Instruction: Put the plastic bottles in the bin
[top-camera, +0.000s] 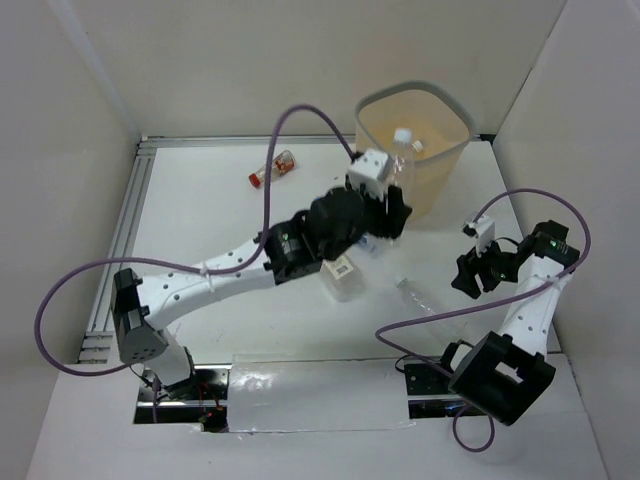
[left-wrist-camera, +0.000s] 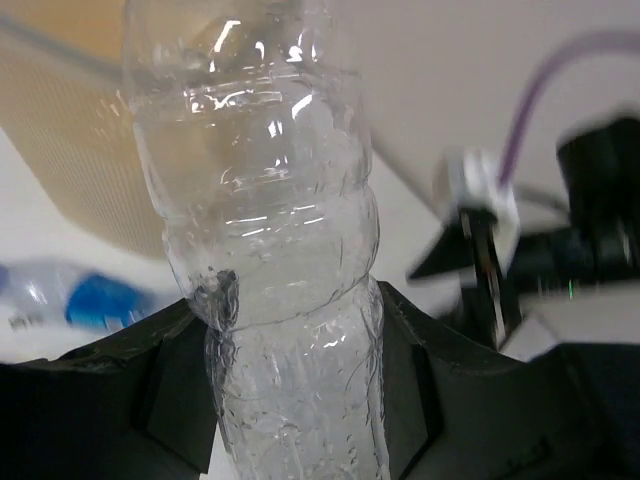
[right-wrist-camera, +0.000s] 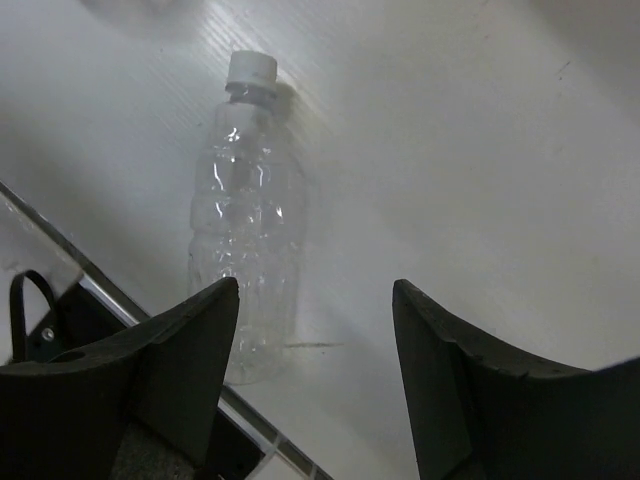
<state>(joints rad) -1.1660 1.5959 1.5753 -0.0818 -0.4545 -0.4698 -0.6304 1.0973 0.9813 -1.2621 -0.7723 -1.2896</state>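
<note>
My left gripper (top-camera: 392, 208) is shut on a plain clear bottle (top-camera: 402, 160) and holds it at the near rim of the beige bin (top-camera: 440, 175), its white cap over the bin's opening. The left wrist view shows this bottle (left-wrist-camera: 265, 200) between my fingers (left-wrist-camera: 420, 360), with the bin's ribbed wall (left-wrist-camera: 70, 150) behind. A blue-labelled bottle (left-wrist-camera: 95, 300) lies below. My right gripper (top-camera: 468, 262) is open and empty above the table; a clear white-capped bottle (right-wrist-camera: 245, 230) lies just left of it (right-wrist-camera: 315, 300). A white-labelled bottle (top-camera: 340, 276) and a red-capped bottle (top-camera: 272, 170) lie on the table.
Another view of the clear bottle (top-camera: 420, 298) shows it lying between the two arms. An aluminium rail (top-camera: 125, 230) runs along the left edge. White walls close in the table on three sides. My right arm (left-wrist-camera: 570, 240) shows in the left wrist view.
</note>
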